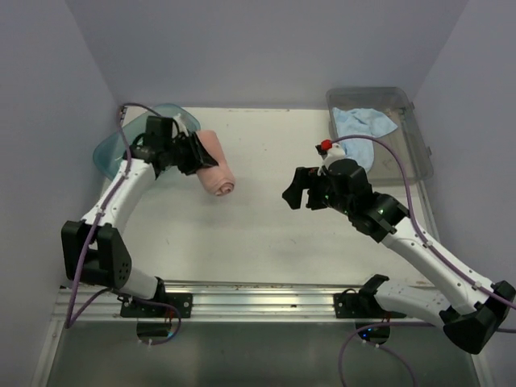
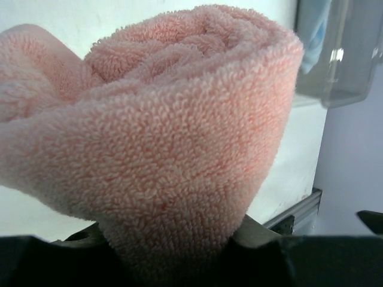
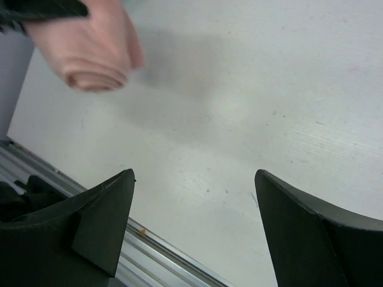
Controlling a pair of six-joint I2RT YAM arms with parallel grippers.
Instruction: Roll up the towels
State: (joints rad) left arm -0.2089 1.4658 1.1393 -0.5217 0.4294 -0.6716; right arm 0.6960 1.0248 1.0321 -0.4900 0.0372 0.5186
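Observation:
A rolled salmon pink towel (image 1: 218,169) sticks out of my left gripper (image 1: 193,155), which is shut around its middle beside the teal tub. In the left wrist view the towel (image 2: 179,137) fills most of the frame, pinched between the dark fingers (image 2: 263,233). Seen from the right wrist, its spiral end (image 3: 90,51) hangs a little above the table, over its own shadow. My right gripper (image 1: 294,193) (image 3: 194,179) stands open over the bare table middle, holding nothing. A light blue towel (image 1: 363,122) lies crumpled in the clear bin. No purple towel shows.
The teal tub (image 1: 109,149) sits at the back left, just behind my left gripper. The clear grey bin (image 1: 415,153) stands at the back right. An aluminium rail (image 1: 258,294) runs along the near table edge. Walls close in on both sides.

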